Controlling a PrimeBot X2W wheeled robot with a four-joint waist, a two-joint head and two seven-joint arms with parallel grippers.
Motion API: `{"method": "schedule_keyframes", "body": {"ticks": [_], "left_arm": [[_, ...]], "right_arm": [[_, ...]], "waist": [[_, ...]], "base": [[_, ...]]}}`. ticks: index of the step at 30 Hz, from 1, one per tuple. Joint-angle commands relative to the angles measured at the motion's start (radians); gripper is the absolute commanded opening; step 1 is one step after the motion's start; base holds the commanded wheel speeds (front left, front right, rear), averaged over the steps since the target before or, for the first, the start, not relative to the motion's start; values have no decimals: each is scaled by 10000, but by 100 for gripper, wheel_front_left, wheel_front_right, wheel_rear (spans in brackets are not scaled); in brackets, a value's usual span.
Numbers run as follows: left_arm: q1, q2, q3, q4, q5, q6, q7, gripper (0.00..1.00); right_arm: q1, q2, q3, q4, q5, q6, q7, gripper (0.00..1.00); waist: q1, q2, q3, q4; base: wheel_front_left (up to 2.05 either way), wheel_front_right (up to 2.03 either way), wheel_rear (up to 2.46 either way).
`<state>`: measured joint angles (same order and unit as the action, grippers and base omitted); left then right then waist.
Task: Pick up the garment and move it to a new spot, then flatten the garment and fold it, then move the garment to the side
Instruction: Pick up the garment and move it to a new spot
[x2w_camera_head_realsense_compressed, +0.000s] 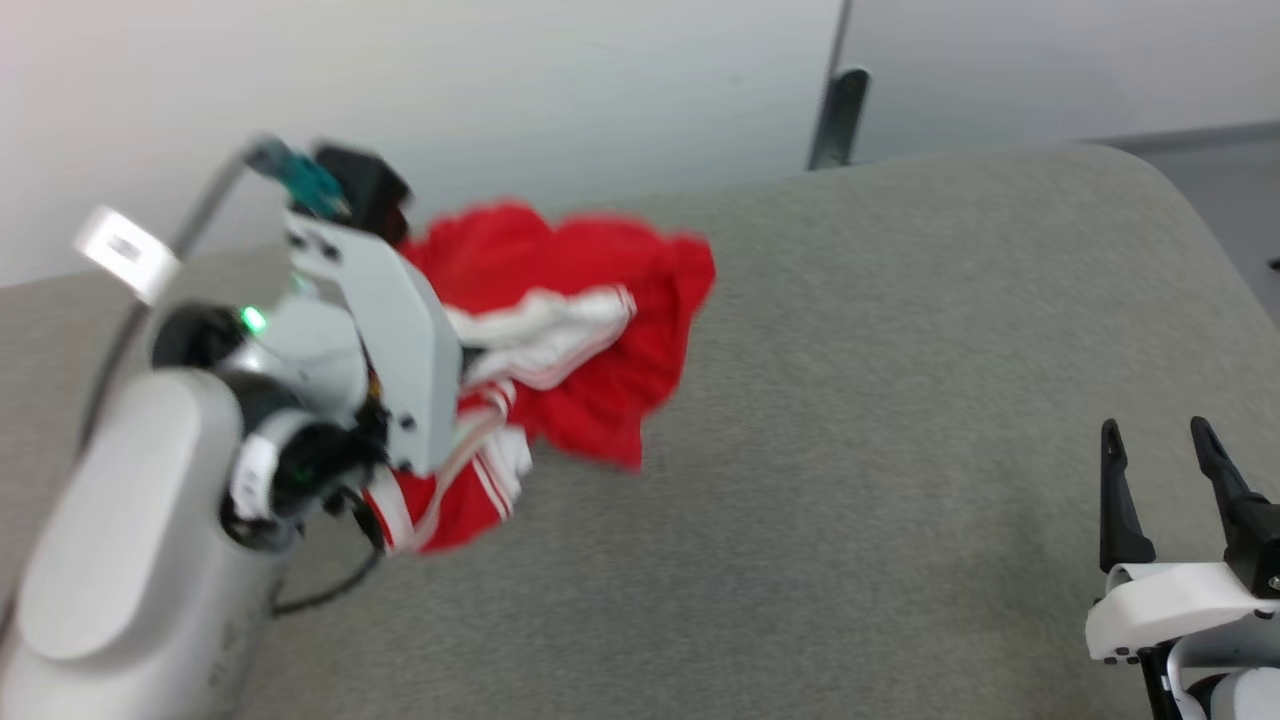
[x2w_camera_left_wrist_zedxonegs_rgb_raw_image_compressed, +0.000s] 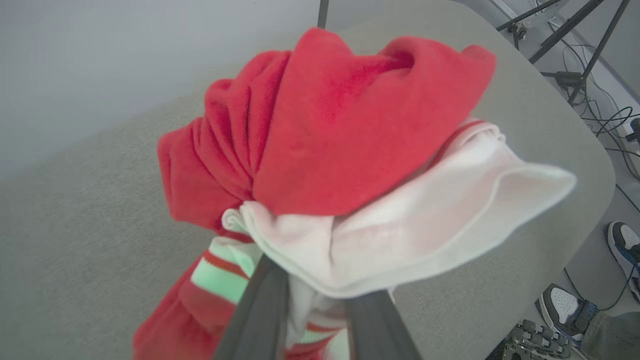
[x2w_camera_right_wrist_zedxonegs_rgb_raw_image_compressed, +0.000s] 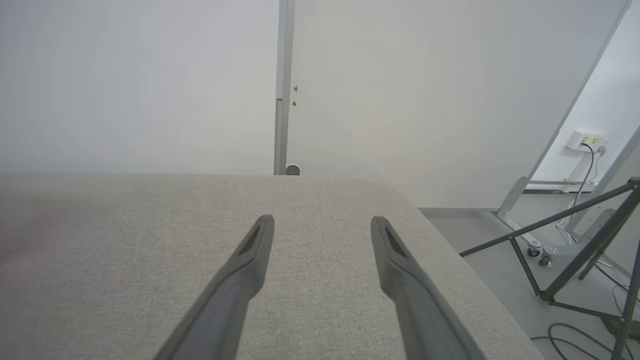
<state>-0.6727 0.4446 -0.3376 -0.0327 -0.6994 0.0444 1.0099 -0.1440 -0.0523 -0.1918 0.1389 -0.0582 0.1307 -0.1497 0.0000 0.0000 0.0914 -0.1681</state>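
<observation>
Pinching a wad of the garment (x2w_camera_left_wrist_zedxonegs_rgb_raw_image_compressed: 350, 140) between its two dark fingers (x2w_camera_left_wrist_zedxonegs_rgb_raw_image_compressed: 260, 310), my left gripper (x2w_camera_left_wrist_zedxonegs_rgb_raw_image_compressed: 317, 305) is clamped on the cloth, the fingertips buried under a white fold so that just the finger shafts show at the bottom of the left wrist view. Right above the grip sits a broad white panel with a curled edge, and over that a heap of crumpled red fabric; to the left of the fingers a band of red-and-white stripe trim hangs down. From the head view the garment (x2w_camera_head_realsense_compressed: 590, 330) is bunched toward the far left of the grey padded table (x2w_camera_head_realsense_compressed: 850, 480), partly hidden behind my pale left wrist (x2w_camera_head_realsense_compressed: 400, 330), with white striped folds in the middle and red cloth spreading to the right; the picture is blurred there, and I cannot tell whether the cloth rests on the table or is raised off it. My right gripper (x2w_camera_head_realsense_compressed: 1155, 435) is at the lower right, well apart from the garment, its fingers (x2w_camera_right_wrist_zedxonegs_rgb_raw_image_compressed: 240, 280) spread wide and pointing across the grey table toward a white wall. Beyond the table's rounded corner, on the floor, are a person's shoes (x2w_camera_left_wrist_zedxonegs_rgb_raw_image_compressed: 562, 305) and dark tripod legs (x2w_camera_right_wrist_zedxonegs_rgb_raw_image_compressed: 575, 240)
</observation>
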Motion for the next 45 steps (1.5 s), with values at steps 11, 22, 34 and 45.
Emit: {"method": "schedule_keyframes", "body": {"ticks": [11,22,34,45], "left_arm": [[779,-360,-718,1308,-128,-200,123,8],[365,-553,-1064,2535,-106,-643,-16,100],[808,-416,-721,1973,-137,-834,-1204,100],[2245,-434,238,1245,36,-1242,-4924,100]], "right_arm": [[-600,31,536,852,628,1,-450,100],[-878,29,713,1451,580,-1,-667,100],[-332,27,896,1125,62,1,-343,100],[338,25,1387,764,180,-1,-55,100]], "waist": [[0,0,1122,-1377],[0,0,972,-1197],[0,0,-395,-168],[0,0,-1349,906]], "base": [[0,0,0],[0,0,0],[0,0,0],[0,0,0]]}}
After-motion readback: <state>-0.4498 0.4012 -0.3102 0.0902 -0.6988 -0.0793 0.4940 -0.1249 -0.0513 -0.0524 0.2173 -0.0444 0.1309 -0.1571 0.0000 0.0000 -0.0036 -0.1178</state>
